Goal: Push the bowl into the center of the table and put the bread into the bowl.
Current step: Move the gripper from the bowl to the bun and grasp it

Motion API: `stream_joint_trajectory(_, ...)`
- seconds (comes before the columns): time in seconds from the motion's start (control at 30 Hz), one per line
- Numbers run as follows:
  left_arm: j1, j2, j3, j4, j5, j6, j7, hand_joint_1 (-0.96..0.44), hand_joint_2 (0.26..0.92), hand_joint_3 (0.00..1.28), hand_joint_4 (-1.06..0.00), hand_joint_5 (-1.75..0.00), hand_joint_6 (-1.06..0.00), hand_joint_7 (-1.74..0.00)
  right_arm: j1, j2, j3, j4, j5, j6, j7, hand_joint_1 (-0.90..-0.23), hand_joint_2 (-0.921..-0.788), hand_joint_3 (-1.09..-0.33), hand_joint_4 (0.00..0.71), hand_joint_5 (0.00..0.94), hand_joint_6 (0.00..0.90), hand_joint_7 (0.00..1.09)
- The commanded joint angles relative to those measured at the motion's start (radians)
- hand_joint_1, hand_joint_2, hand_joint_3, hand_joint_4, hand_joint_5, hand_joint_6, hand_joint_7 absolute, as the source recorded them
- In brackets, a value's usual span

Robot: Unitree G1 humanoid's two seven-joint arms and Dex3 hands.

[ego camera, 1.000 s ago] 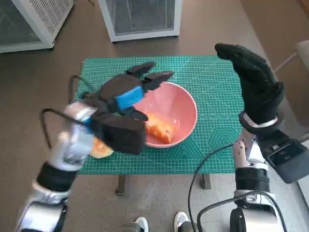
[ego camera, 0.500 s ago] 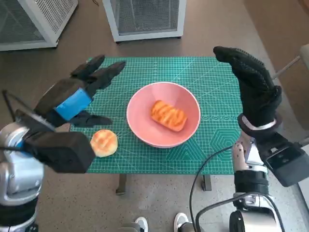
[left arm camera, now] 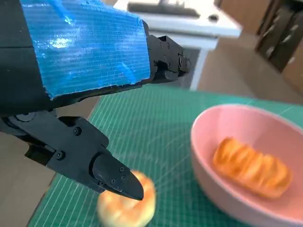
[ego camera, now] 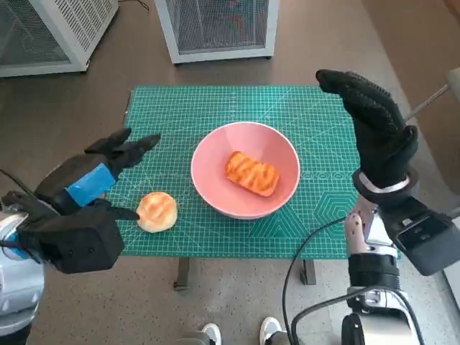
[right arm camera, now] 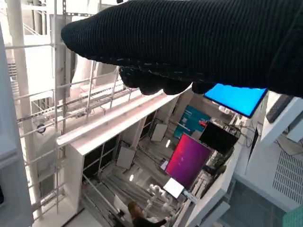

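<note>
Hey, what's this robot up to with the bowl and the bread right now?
The pink round bowl sits near the middle of the green cutting mat with a long glazed bread roll inside. A round bread bun lies on the mat beside the bowl. The left robot hand hovers open near the bun, holding nothing. The right robot hand is raised, apparently empty.

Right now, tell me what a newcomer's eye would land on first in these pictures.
The pink bowl stands out at the middle of the green mat, with a glazed oblong bread lying inside it. A round bun sits on the mat beside the bowl, near the front edge, with the blue-taped left hand open next to it. The gloved right hand is raised, holding nothing, over the mat's other side.
</note>
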Motion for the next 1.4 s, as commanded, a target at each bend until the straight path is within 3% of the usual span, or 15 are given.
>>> stream_joint_trajectory(0.03, 0.003, 0.002, -0.037, -0.007, 0.021, 0.021, 0.006, 0.07, 0.698, 0.0, -0.02, -0.01, -0.18, -0.01, 0.007, 0.003, 0.003, 0.017, 0.016, 0.017, 0.016, -0.593, -0.921, -0.633, 0.238, 0.0, 0.039, 0.58)
stream_joint_trajectory(0.33, -0.011, -0.026, -0.13, 0.066, 0.089, 0.05, 0.047, 0.12, 0.704, 0.01, -0.06, -0.01, -0.18, -0.01, 0.006, 0.003, 0.003, 0.017, 0.032, 0.027, 0.037, -0.587, -0.921, -0.635, 0.232, 0.0, 0.035, 0.59)
stream_joint_trajectory(0.93, -0.128, -0.112, -0.33, 0.394, 0.221, 0.029, 0.122, 0.02, 0.708, 0.0, -0.12, -0.01, -0.2, 0.0, 0.009, -0.005, -0.003, 0.009, 0.043, 0.044, 0.056, -0.578, -0.921, -0.639, 0.229, 0.0, 0.026, 0.61)
stream_joint_trajectory(1.4, -0.239, -0.18, -0.454, 0.683, 0.274, 0.056, 0.101, -0.02, 0.727, 0.01, -0.15, -0.01, -0.28, -0.03, 0.01, -0.011, -0.008, 0.009, 0.041, 0.05, 0.064, -0.577, -0.921, -0.639, 0.229, 0.0, 0.018, 0.61)
